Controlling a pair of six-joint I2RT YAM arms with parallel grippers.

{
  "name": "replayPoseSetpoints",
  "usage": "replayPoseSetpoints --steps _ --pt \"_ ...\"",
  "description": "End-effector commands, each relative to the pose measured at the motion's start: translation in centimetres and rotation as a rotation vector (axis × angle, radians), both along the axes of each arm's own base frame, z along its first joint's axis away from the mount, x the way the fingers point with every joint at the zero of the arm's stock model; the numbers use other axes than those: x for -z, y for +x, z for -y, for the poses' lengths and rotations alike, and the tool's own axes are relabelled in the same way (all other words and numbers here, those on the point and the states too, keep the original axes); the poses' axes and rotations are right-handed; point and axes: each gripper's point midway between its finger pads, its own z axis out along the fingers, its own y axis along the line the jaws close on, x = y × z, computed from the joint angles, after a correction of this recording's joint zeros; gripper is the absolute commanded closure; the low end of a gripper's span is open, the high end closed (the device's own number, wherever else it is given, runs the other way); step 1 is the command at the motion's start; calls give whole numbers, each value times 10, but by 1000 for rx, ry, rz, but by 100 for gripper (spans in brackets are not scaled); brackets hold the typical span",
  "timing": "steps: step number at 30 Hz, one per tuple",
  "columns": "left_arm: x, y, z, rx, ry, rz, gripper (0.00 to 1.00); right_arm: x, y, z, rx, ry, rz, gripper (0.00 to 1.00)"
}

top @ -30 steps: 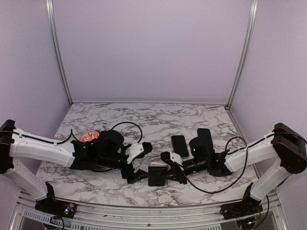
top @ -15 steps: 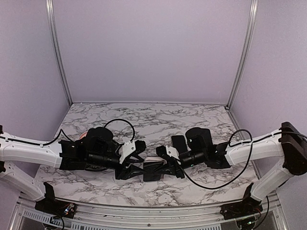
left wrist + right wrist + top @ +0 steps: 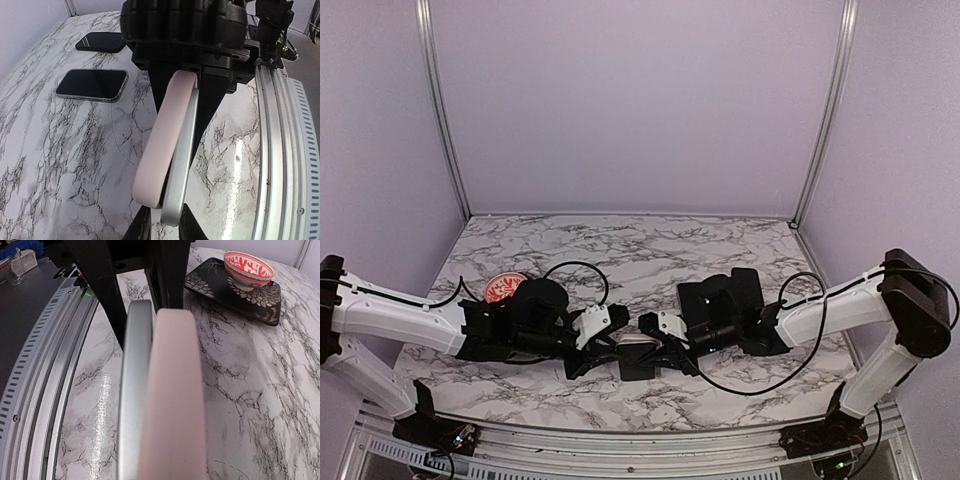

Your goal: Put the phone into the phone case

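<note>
Right of the red-patterned bowl (image 3: 504,287), over the marbled worktop (image 3: 60,160): one phone (image 3: 183,145), thin silver metal rim, pressed edge-on against one phone case (image 3: 161,145), matte pink, soft-looking, rounded corners. Left jaws and right jaws pinch this pair narrowly from opposite ends. By your pictures, it appears not yet fully seated.

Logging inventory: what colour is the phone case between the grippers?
The phone case is pale pink; the right wrist view shows it best.
</note>
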Motion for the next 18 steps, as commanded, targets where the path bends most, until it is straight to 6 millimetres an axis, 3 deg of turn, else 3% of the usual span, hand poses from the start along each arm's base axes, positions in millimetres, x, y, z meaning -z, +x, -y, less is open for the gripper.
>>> replayPoseSetpoints --steps 1,3,7,18 --pt "4 11 3 -39 -2 21 84 -19 -1 -14 -36 97 53 95" --pt "5 10 8 -26 -8 9 85 -17 -1 -15 -34 98 50 94" --pt "10 11 15 -18 -3 -4 100 -14 0 -15 -25 99 52 88" --pt "10 13 28 4 -10 -13 100 -4 -1 -15 -21 84 47 79"
